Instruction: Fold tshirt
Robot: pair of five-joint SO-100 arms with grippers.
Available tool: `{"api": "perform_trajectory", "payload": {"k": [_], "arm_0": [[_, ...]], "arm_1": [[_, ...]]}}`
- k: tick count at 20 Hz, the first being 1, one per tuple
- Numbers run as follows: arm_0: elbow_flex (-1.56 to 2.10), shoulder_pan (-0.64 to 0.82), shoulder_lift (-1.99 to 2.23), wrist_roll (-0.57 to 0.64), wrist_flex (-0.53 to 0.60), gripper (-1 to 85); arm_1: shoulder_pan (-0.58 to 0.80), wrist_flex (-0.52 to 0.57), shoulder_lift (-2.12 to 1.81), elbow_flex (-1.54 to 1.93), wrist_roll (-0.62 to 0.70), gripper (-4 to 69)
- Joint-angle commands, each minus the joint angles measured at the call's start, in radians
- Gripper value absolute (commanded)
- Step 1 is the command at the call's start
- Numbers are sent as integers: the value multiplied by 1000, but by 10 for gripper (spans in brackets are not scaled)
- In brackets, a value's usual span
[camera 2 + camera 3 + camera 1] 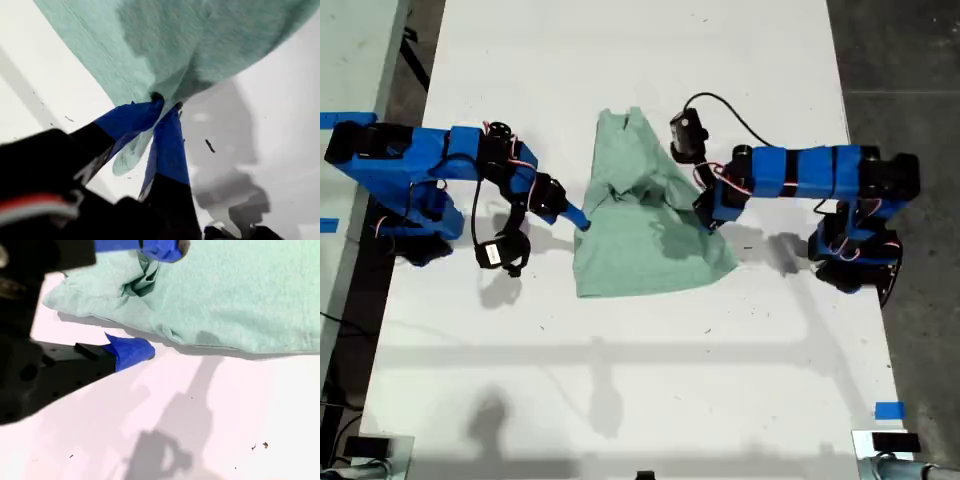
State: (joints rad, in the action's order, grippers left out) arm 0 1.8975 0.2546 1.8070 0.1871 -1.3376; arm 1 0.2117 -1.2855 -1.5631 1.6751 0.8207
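Pinching tshirt (645, 215) edge, first gripper (165, 102)

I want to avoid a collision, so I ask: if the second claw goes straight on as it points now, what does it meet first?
The shirt: its edge lies between the open fingers of my second claw, so cloth comes first, though depth is unclear.
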Motion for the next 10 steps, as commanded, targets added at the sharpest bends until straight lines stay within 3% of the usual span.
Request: {"api": "perform_trajectory", "payload": {"k": [1,5,6,7,10], "arm_0": [[-15,3,21,0,9,268],[-15,3,21,-2,9,269],[-15,5,20,3,9,272],[-15,5,20,3,9,280],[-17,6,18,5,0,283]], "arm_1": [[-48,-6,186,-267,-48,-10],[-83,31,518,-555,-104,-15],[-87,18,577,-614,-109,53],[-89,-2,592,-644,-100,272],[-87,-98,489,-653,-80,277]]}}
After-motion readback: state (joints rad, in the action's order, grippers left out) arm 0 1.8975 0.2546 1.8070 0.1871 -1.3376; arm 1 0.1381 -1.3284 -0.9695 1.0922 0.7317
